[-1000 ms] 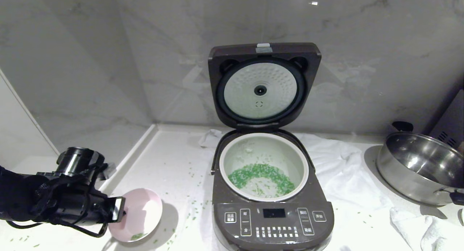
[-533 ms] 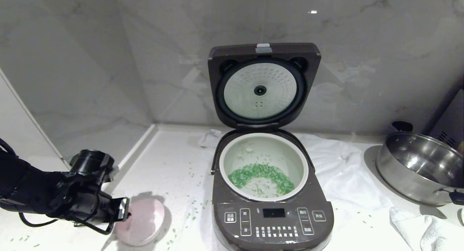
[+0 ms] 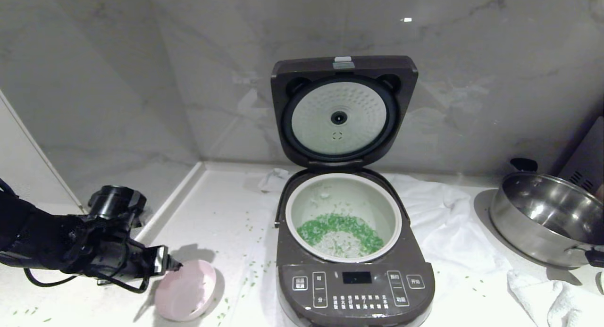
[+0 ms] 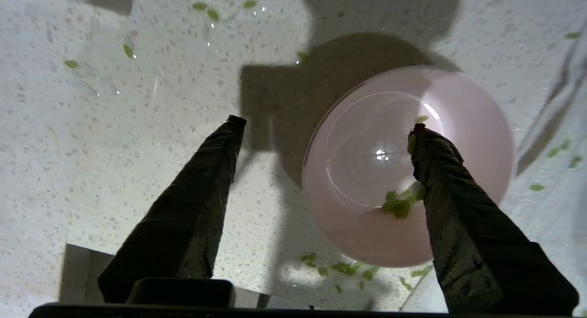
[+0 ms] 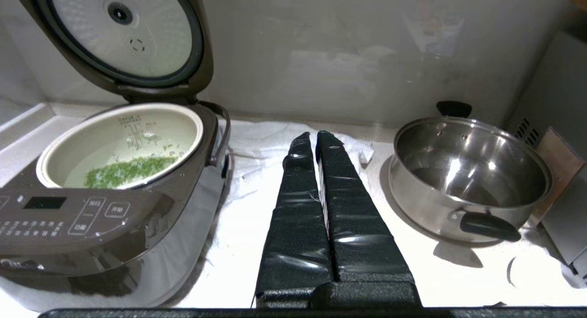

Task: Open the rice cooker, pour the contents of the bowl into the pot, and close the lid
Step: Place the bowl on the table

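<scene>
With the bowl (image 3: 186, 290) down on the bench (image 3: 226, 223) beneath our spread, empty left gripper (image 4: 323, 125), the upright lid (image 3: 343, 111) stands open on its hinge on the rice cooker (image 5: 114, 203).

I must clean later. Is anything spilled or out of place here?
Yes. Green bits lie scattered on the counter between the bowl and the rice cooker, and a few remain in the bowl. The lid stands open.
</scene>
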Robot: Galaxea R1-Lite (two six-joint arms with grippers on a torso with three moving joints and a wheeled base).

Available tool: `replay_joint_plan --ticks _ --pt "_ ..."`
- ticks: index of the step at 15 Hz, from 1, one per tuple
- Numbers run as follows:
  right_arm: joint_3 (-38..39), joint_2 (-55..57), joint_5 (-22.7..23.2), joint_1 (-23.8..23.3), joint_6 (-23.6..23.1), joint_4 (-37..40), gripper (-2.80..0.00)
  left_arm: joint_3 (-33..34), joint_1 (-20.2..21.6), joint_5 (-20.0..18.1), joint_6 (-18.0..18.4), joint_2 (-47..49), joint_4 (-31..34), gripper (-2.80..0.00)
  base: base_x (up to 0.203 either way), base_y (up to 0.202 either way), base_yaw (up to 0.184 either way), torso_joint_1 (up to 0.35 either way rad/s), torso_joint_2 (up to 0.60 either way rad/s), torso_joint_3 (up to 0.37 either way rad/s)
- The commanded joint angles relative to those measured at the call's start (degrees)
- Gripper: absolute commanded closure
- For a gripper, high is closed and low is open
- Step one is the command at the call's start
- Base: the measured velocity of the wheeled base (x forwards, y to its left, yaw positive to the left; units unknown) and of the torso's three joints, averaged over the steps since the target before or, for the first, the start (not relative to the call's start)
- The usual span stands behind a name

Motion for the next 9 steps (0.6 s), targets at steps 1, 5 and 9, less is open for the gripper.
replay_joint_plan --ticks 1,5,9 --pt "1.31 0.32 0.00 0.07 0.11 0.04 0.00 -0.15 -0.58 -0.28 -0.04 -8.03 0.05 -2.80 0.000 0.000 0.000 0.000 0.00 0.000" --pt "6.55 0.34 0.09 0.04 0.23 -0.03 0.00 -0.11 -3.63 -2.04 0.04 -24.50 -0.02 -2.80 0.000 0.000 0.000 0.000 0.00 0.000" --pt "12.79 0.32 0.16 0.07 0.53 -3.23 0.00 0.10 -6.17 -3.97 0.07 -37.63 -0.12 -2.80 0.000 0.000 0.000 0.000 0.00 0.000"
